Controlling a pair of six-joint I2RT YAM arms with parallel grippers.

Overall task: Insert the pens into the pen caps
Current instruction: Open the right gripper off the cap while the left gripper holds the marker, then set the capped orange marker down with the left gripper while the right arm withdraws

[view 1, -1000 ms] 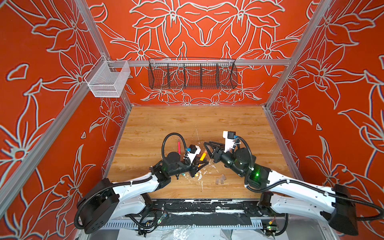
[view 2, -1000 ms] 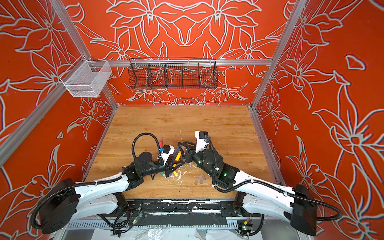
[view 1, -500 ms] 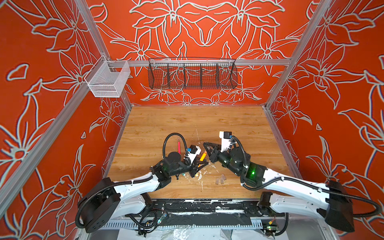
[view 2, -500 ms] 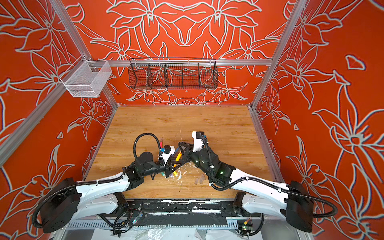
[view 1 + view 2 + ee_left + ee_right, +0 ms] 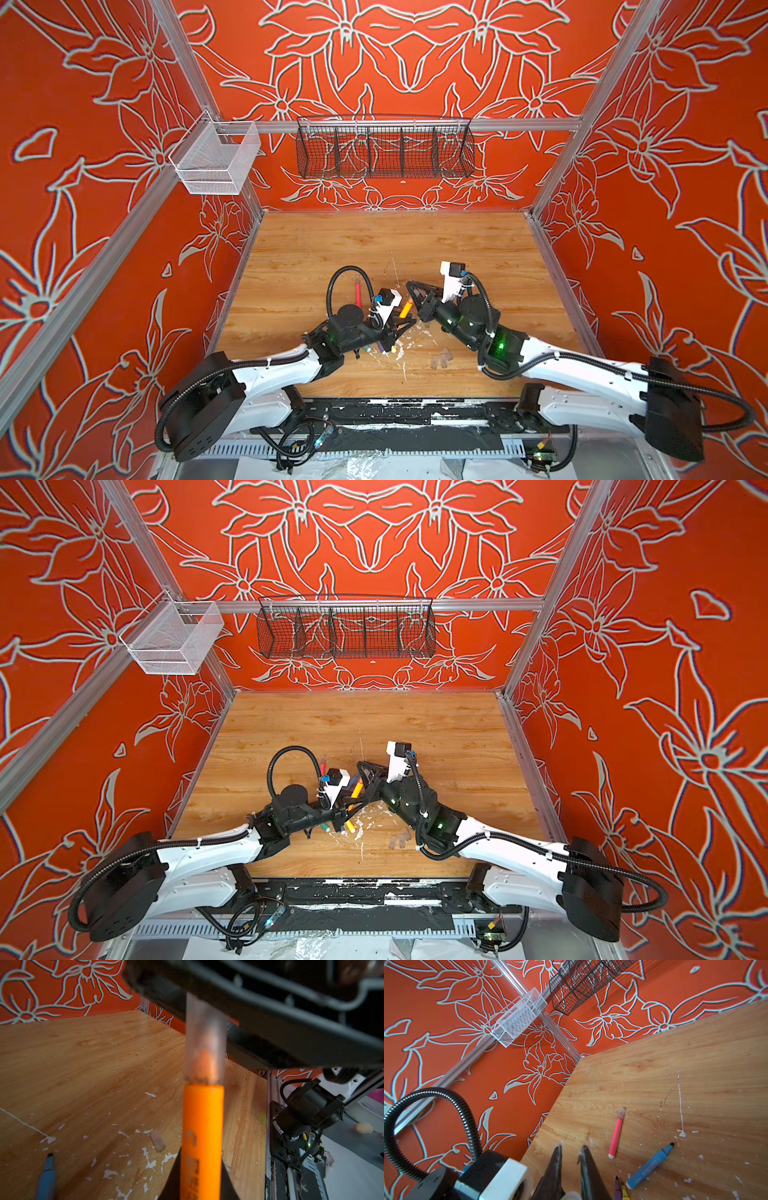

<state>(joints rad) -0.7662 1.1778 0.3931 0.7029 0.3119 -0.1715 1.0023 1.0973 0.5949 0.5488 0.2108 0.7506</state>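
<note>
The left gripper point(image 5: 403, 324) is clamped round the lower barrel of a slim orange marker pen point(image 5: 201, 1136), which sticks out past its fingers toward the right gripper point(image 5: 571, 1147). That one has its black jaws pinched on a stubby translucent plastic cap point(image 5: 204, 1043). The cap sits over the pen's tip, which shows through it, and its rim is down at the shoulder of the orange barrel. On the scuffed wooden table point(image 5: 457, 249) below the two grippers lies an uncapped blue marker pen point(image 5: 650, 1165). A purple pen point(image 5: 617, 1189) and a yellow pen point(image 5: 625, 1191) lie just beside it, under the left gripper. A pink-red pen point(image 5: 616, 1134) with a clear cap on its end lies apart, out beyond the left gripper's wrist. A few loose clear caps point(image 5: 441, 359) rest on the near side of the right gripper, beside its arm.
</note>
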